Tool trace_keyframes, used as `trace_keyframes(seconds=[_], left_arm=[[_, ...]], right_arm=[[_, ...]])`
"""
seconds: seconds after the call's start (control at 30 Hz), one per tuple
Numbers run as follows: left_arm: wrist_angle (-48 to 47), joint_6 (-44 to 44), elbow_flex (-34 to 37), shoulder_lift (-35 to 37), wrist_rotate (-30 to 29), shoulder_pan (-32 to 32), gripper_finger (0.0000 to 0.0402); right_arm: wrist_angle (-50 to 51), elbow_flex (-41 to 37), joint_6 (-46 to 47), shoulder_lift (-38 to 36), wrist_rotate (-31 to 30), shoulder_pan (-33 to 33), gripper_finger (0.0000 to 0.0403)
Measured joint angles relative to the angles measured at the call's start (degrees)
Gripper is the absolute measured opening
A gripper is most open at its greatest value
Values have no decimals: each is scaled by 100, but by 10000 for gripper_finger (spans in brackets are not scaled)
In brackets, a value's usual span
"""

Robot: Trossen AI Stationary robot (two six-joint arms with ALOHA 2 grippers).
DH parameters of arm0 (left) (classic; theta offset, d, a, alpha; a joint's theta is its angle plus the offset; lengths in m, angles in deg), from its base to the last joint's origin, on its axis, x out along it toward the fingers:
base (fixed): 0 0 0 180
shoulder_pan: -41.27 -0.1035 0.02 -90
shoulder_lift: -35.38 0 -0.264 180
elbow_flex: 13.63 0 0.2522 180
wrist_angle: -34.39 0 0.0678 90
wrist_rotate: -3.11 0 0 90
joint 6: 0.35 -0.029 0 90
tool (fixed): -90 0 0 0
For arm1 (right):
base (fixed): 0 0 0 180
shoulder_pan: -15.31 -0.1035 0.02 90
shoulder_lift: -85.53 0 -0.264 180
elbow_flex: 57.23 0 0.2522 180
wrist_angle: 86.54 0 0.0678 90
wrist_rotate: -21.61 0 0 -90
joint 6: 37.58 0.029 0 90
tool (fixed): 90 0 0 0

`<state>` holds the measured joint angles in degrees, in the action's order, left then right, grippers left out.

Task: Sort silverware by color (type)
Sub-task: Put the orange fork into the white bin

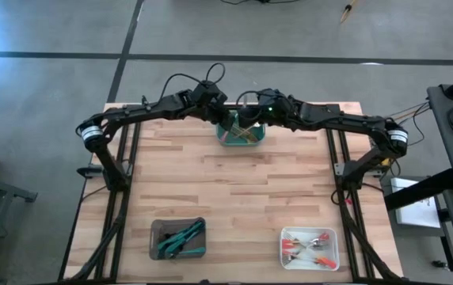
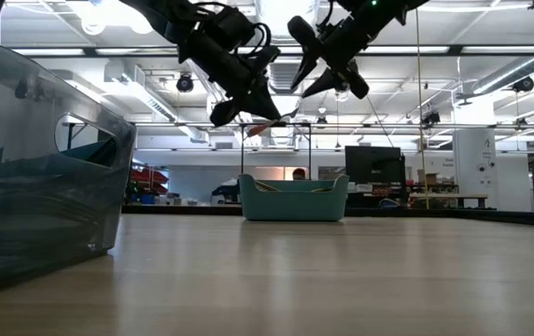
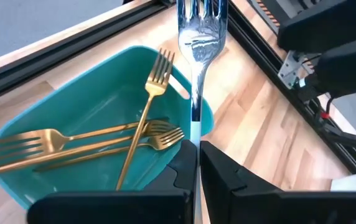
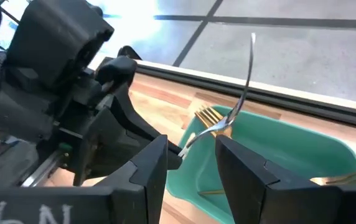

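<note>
- Left gripper (image 3: 198,163) is pinched tight on the handle of a silver fork (image 3: 201,37), held up over the green tray (image 3: 25,140) at the table's far edge.
- Right gripper (image 4: 190,163) sits right beside it, fingers spread, holding nothing.
- Looks like a handoff; a loose catch could drop the fork.
- The left wrist view shows the gold forks (image 3: 84,142) in the tray most clearly.

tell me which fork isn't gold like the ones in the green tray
The silver-headed fork clamped in the left gripper, held above the green tray. The forks lying in the tray, like this gold fork, are gold all over; this one has a shiny silver head.
</note>
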<state>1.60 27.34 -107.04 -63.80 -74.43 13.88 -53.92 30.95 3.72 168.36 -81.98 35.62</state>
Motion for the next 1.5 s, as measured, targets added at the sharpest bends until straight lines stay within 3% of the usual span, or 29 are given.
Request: trace_keyframes(seconds=[1.0,1.13,1.3,1.5], left_arm=[[50,-13,-130,184,215,361,0],[52,-13,-130,184,213,361,0],[42,-15,-130,183,205,361,0],[49,-109,-134,184,275,358,0]], right_arm=[[332,-2,-119,-58,-214,16,125],[322,-4,-132,-60,-292,11,95],[218,-3,-264,-64,-283,16,21],[259,-13,-494,-63,-298,25,9]])
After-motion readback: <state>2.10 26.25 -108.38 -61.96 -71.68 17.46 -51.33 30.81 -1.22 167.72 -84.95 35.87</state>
